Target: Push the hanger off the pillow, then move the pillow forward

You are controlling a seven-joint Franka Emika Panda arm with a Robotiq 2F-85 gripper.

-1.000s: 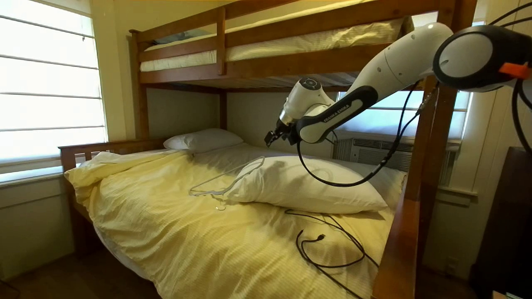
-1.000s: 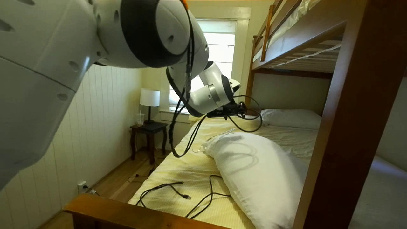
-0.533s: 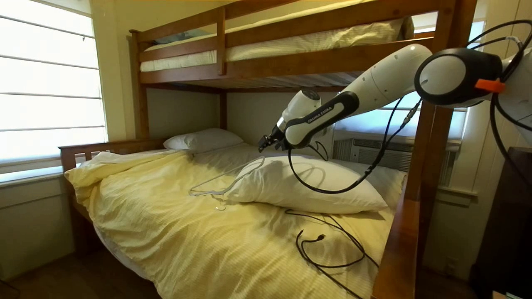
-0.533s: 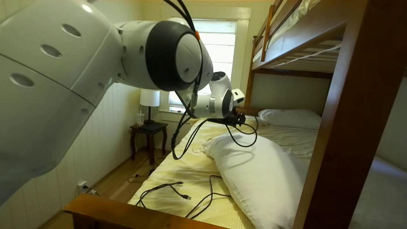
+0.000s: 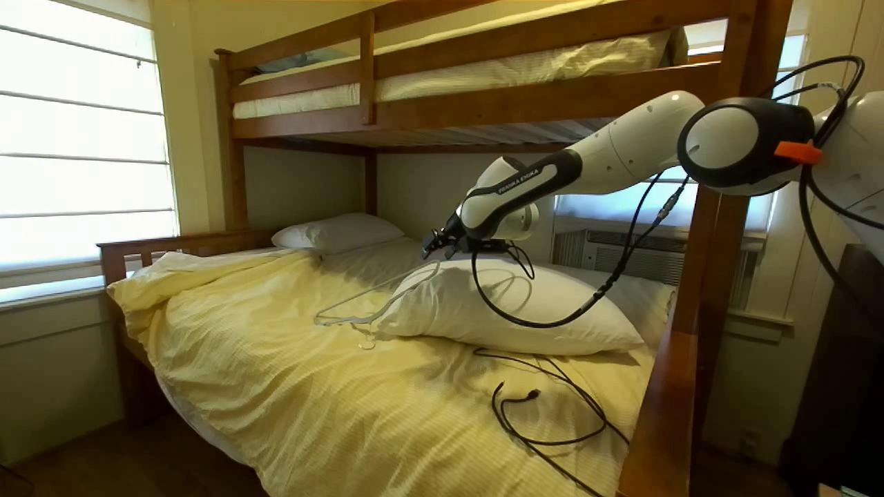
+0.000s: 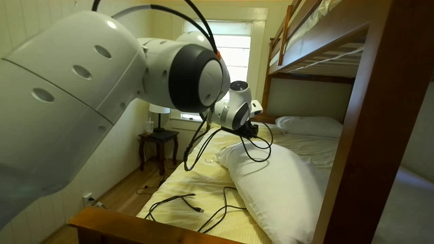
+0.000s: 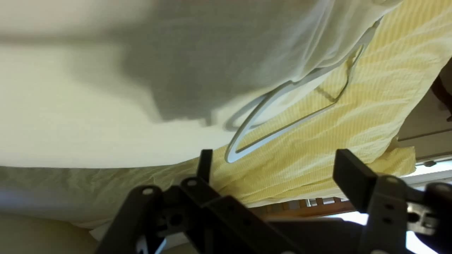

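Note:
The hanger is a thin grey outline. One corner rests on the left end of the plump cream pillow and the rest lies on the yellow duvet. In the wrist view the hanger's corner sticks out past the pillow, near the left finger. My gripper is just above that corner, over the pillow's far left edge. In the wrist view the gripper is open, with nothing held between its fingers. In an exterior view the gripper hides part of the hanger; the pillow shows below.
A black cable loops on the duvet in front of the pillow. A flatter grey-white pillow lies at the bed's far end. The upper bunk's rail is overhead, and a wooden post stands beside the bed. Arm cables hang over the pillow.
The arm has lowered, and my gripper has come down and closer to the hanger's raised corner. It stays open. The hanger and the pillow have not visibly moved.

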